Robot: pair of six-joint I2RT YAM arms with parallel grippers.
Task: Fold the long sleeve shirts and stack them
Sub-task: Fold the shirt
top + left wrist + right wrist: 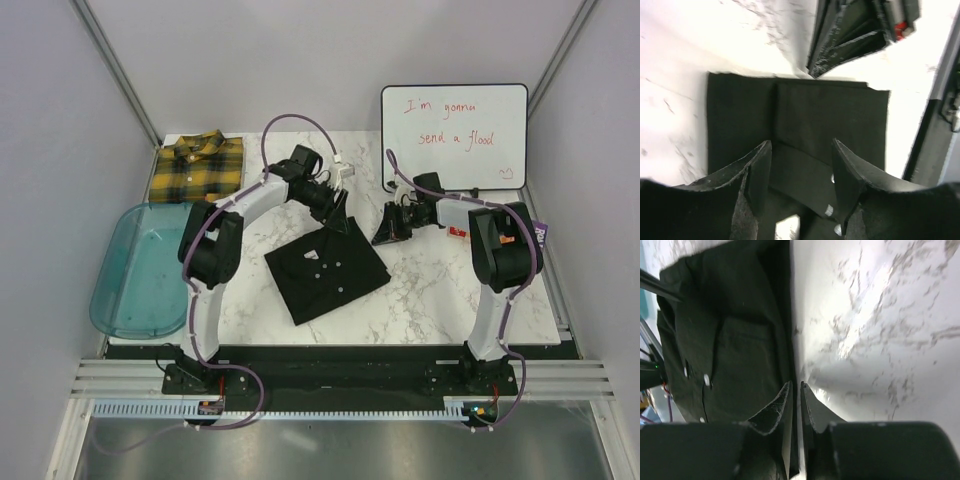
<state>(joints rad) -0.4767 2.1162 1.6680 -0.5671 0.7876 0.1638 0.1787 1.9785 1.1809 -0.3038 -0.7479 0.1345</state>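
Looking down from above: black shirt point(325, 268) folded on the table point(440, 290), right under the left gripper point(338, 212); plaid shirt point(198, 166) folded well off to that gripper's left. Left wrist: jaws spread, empty, black cloth beneath. Right wrist: right gripper point(799, 402) pinched almost together on nothing, shirt edge just beside one finger, bare marble wide open on the other side. Soft, light, floppy stuff, I'd say, so grab a folded edge.
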